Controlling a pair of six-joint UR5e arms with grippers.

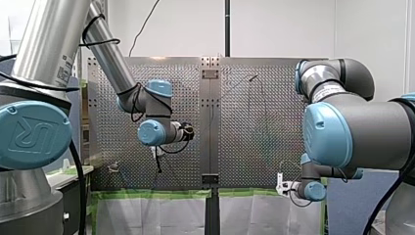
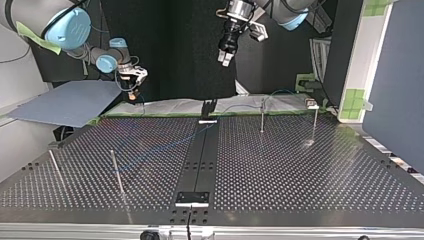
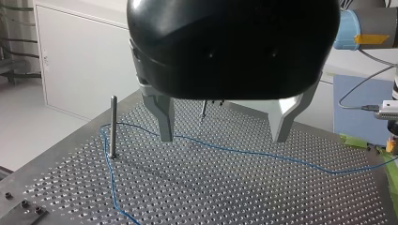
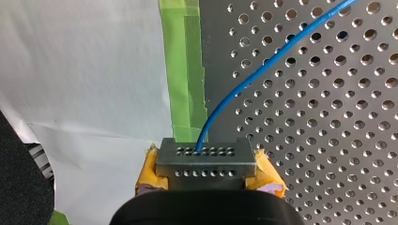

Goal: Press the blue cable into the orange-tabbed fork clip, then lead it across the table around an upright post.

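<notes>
Apparently the thin blue cable (image 3: 244, 151) is only part of the way along its route. It lies loose on the perforated metal tabletop (image 3: 211, 192). In the left wrist view it comes in from the side of the robot's right arm and passes below the left gripper (image 3: 223, 140). Then it bends behind the slim upright steel post (image 3: 113, 126) and turns back toward the camera. So the leading around a post looks to me begun, perhaps even done. But the cable is slack, and I cannot say that it touches the post.

The orange-tabbed fork clip I cannot pick out with certainty in any view, so I cannot tell whether the cable is pressed into it. I would count that step as not confirmed. What is left, in my judgement, is to make sure of the clip and to take up the slack.

The left gripper hangs above the cable with its two metal fingers (image 3: 164, 117) spread wide. Nothing is between them and they touch nothing.

The right gripper (image 4: 207, 174) is at the tabletop's edge, near the strip of green tape (image 4: 180, 70). Its yellow-padded fingers (image 4: 149, 171) are clamped on a small grey metal block with rows of little holes (image 4: 206, 157). The end of the cable goes into one of these holes.
</notes>
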